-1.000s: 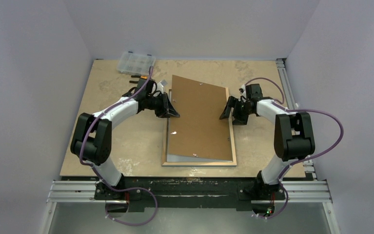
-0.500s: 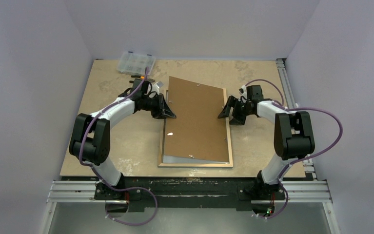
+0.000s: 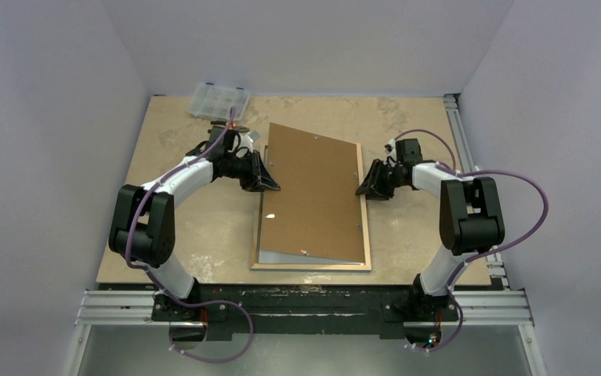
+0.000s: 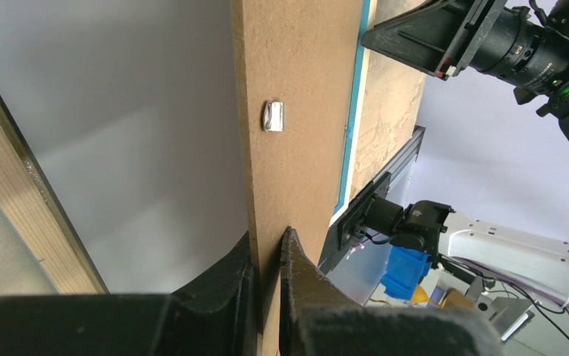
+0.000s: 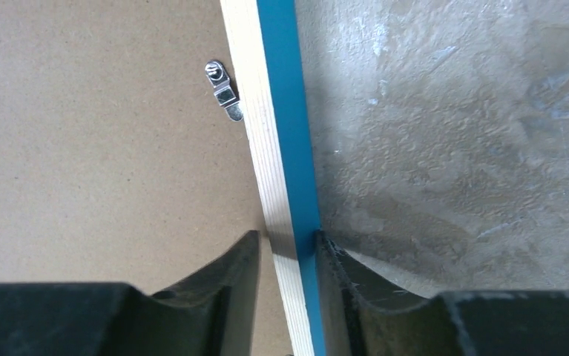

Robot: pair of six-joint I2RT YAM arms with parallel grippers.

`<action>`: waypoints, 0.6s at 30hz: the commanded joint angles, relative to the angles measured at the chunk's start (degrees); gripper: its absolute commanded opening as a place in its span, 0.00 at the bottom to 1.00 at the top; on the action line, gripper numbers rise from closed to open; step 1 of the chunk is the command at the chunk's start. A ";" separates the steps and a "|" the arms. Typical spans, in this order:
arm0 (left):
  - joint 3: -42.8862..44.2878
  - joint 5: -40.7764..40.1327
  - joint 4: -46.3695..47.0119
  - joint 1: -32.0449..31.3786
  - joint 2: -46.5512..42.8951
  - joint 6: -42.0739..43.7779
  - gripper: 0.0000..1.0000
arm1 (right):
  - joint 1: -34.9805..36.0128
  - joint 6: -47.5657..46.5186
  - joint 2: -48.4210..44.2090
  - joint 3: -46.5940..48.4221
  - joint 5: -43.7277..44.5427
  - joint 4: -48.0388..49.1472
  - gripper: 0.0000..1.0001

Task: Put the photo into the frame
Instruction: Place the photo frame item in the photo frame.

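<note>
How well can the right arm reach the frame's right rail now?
Yes, it seems: the right pincer straddles the frame rail, backing board on one side, table on the other, nothing between.

White-and-black arms (image 3: pixel 191 170), purple cables (image 3: pixel 547 210)

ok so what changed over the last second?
The right end effector began closing on the frame at its right rail. The frame and the brown backing board slid toward the left arm's side, the left end effector moving with them. Unchanged: left end effector still clamped on the board's edge, board still skewed on the frame, clear box in place.
</note>
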 commanded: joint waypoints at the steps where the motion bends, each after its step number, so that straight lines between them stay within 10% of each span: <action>1: -2.17 -0.87 -5.24 0.07 -0.65 4.07 0.00 | 1.06 -1.17 -0.58 0.28 0.86 0.68 0.28; 9: -1.88 0.64 -6.70 0.09 -0.21 3.62 0.00 | 1.03 -2.04 0.98 -0.13 2.75 0.83 0.01; 18: -0.89 -0.91 -10.69 0.26 -2.35 4.23 0.00 | 1.05 -1.46 0.96 -0.27 2.85 0.72 0.00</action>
